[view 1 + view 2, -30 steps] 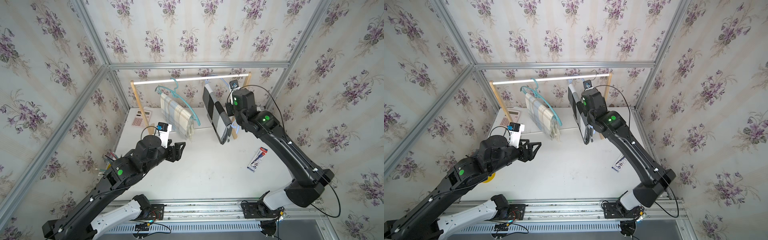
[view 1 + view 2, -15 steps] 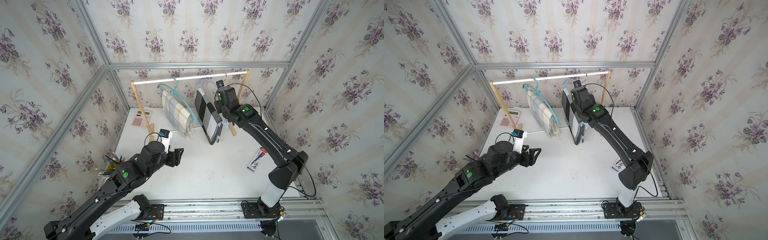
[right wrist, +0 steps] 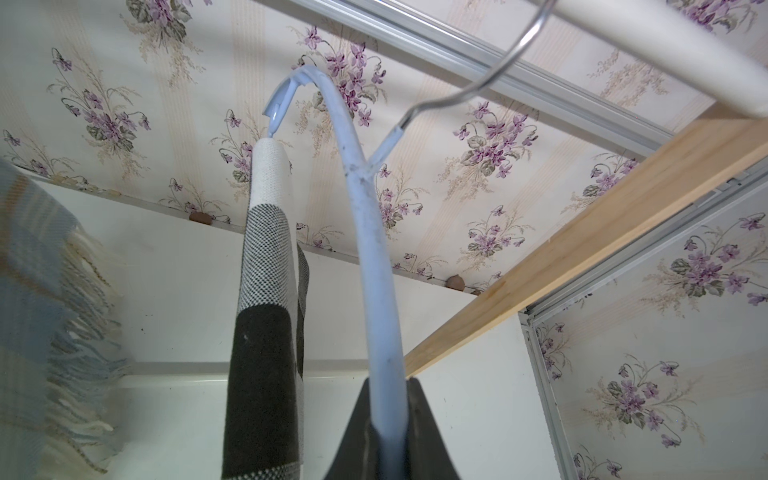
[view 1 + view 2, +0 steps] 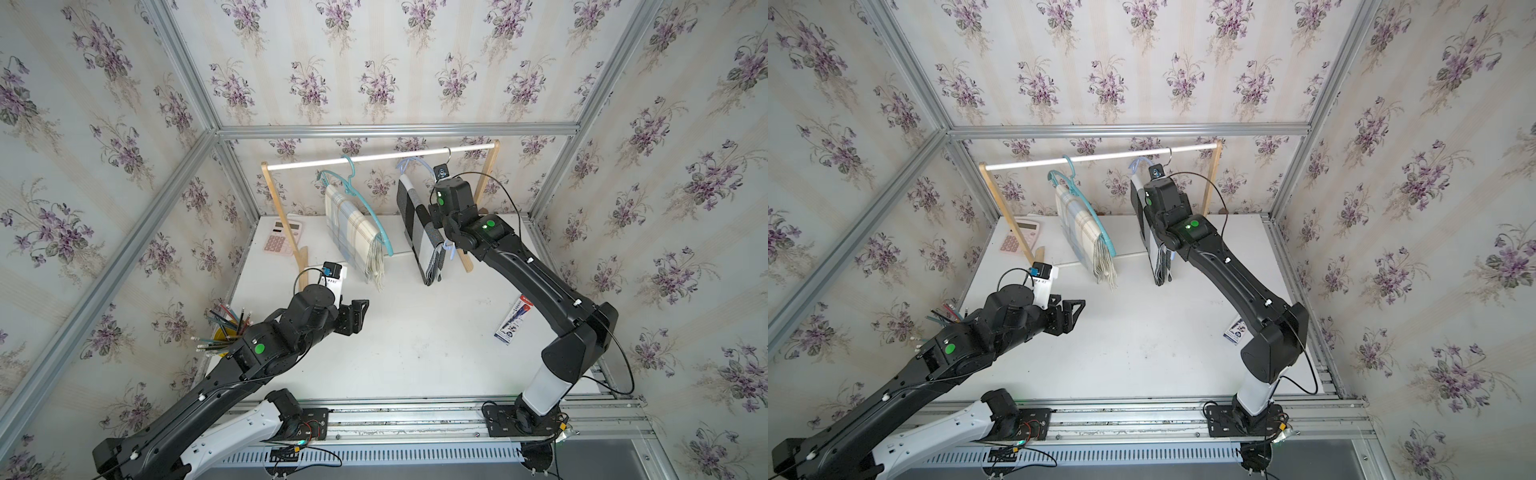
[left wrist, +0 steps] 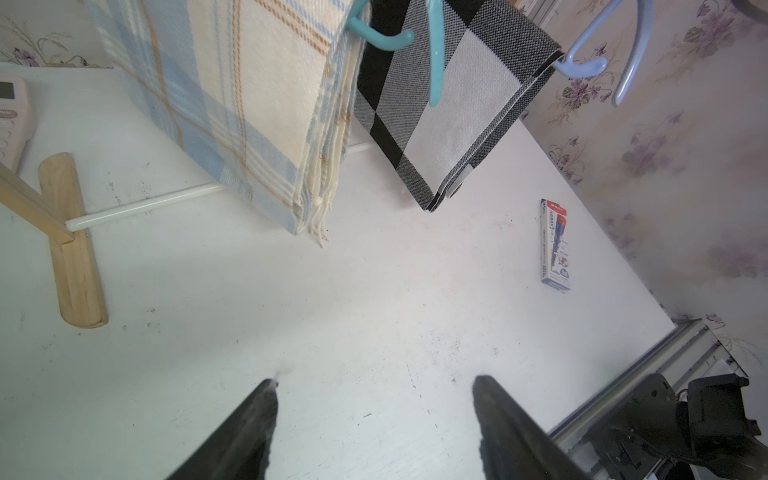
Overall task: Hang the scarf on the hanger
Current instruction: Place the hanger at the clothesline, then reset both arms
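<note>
The black-and-white scarf (image 4: 417,232) already drapes over the pale blue hanger (image 3: 376,249), and its wire hook (image 3: 457,97) reaches over the white rail (image 4: 374,156), so letting go seems to be all that is left. The right gripper (image 3: 388,384) pinches the hanger's arm, while the left gripper (image 5: 374,384) hovers spread and empty above the table (image 5: 374,291). The wire hook's top is cut off in the right wrist view, so I cannot tell whether it sits fully on the rail.

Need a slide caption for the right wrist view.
Right gripper closed on the pale blue plastic hanger at the white rail, black-and-white checked scarf draped over the hanger's bar.
</note>
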Robot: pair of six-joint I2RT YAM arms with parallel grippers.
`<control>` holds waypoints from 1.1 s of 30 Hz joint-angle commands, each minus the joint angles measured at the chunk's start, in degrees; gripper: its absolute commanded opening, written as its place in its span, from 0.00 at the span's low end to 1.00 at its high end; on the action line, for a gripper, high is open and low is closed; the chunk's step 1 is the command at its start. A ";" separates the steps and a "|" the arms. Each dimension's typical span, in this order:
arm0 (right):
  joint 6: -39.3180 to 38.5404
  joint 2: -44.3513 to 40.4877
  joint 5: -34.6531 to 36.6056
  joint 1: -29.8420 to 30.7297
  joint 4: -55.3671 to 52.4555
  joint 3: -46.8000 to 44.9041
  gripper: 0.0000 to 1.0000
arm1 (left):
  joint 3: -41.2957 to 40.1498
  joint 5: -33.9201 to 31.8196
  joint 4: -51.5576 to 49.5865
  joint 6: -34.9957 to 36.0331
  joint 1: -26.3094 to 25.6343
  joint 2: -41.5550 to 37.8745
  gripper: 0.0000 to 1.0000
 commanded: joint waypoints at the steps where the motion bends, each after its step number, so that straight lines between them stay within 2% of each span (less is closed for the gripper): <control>1: 2.23 -0.84 -2.33 0.05 -1.42 -1.13 0.34 | -0.03 0.58 1.68 -0.56 0.05 0.23 0.76; 2: 2.48 -1.19 -2.90 0.05 -1.33 -1.42 0.42 | 0.01 0.62 1.58 -0.58 0.02 0.27 0.76; 6: 3.84 -2.66 -5.74 0.05 -1.05 -1.47 0.59 | 0.34 0.75 1.46 -0.67 0.05 0.26 0.76; 13: 6.68 -8.68 -9.99 0.03 -0.45 -3.55 0.80 | 1.23 0.09 -0.51 -1.08 0.05 -0.49 0.76; 18: 10.03 -19.10 -11.65 0.01 0.24 -11.69 0.95 | 1.18 -2.44 -3.48 -1.72 0.05 -2.46 0.76; 19: 11.44 -23.31 -11.74 0.05 1.56 -16.09 0.99 | 0.98 -4.59 -4.51 -2.27 0.05 -3.31 0.76; 21: 13.39 -30.56 -12.23 0.05 5.69 -24.85 1.00 | 0.46 -9.02 -6.67 -3.97 0.05 -4.44 0.76; 24: 16.18 -41.93 -10.05 0.08 14.89 -41.32 1.00 | -0.26 -21.14 -9.74 -7.78 0.07 -4.97 0.80; 27: 29.44 -52.88 4.18 0.14 27.39 -59.25 1.00 | -3.37 -34.24 -8.68 -10.68 0.05 -4.86 0.81; 28: 29.16 -56.35 6.98 0.10 34.38 -65.40 1.00 | -5.45 -38.48 -6.11 -10.75 0.05 -5.13 0.82; 29: 25.04 -59.18 7.02 0.07 42.37 -71.17 1.00 | -8.39 -41.69 -1.92 -8.77 0.05 -5.63 0.82; 30: 20.28 -61.14 6.04 0.06 49.06 -76.05 1.00 | -11.91 -44.16 3.82 -3.60 0.05 -6.14 0.82; 31: 17.90 -61.78 6.43 0.05 53.28 -79.18 1.00 | -14.95 -45.79 8.98 0.87 0.15 -6.45 0.82; 33: 17.45 -59.66 12.09 -0.03 55.91 -82.00 1.00 | -19.11 -49.44 16.67 4.51 1.66 -5.24 0.82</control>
